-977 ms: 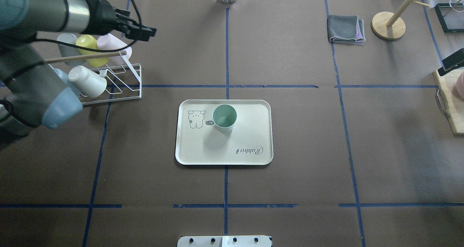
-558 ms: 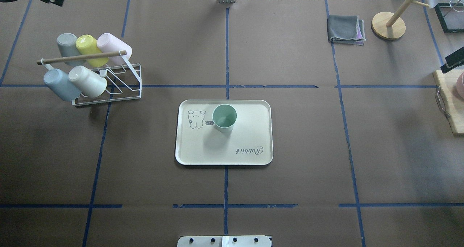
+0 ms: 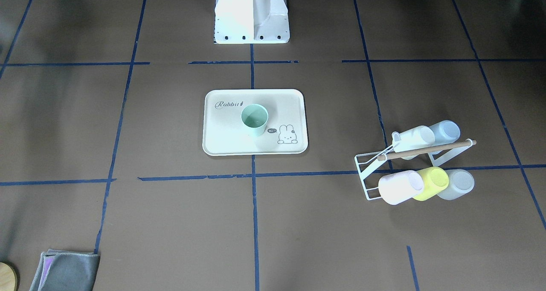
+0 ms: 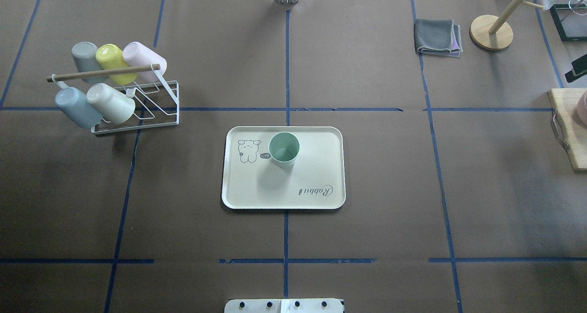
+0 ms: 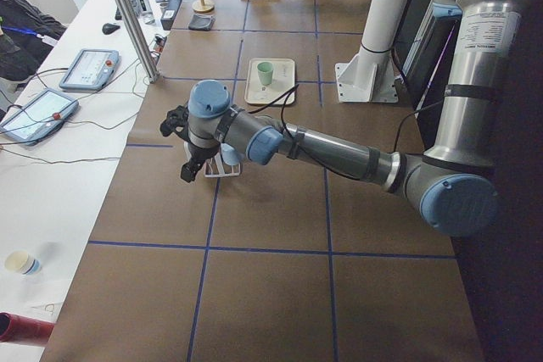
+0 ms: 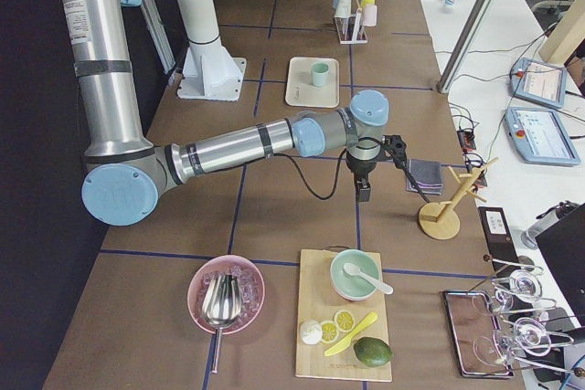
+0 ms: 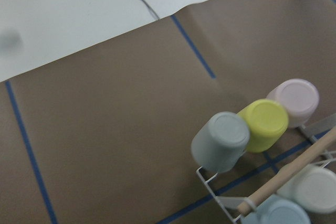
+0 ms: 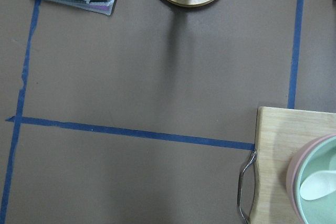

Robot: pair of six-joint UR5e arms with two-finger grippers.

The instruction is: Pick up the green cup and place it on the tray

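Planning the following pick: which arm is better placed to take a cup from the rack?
Probably left. The left claw hangs by the cup rack; the right claw is far away, near the folded cloths.

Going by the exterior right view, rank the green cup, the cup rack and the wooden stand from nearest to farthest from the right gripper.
1. wooden stand: right beside the right gripper, on the operators' side of the table.
2. green cup: upright on the tray, mid-table.
3. cup rack: at the table's far end.
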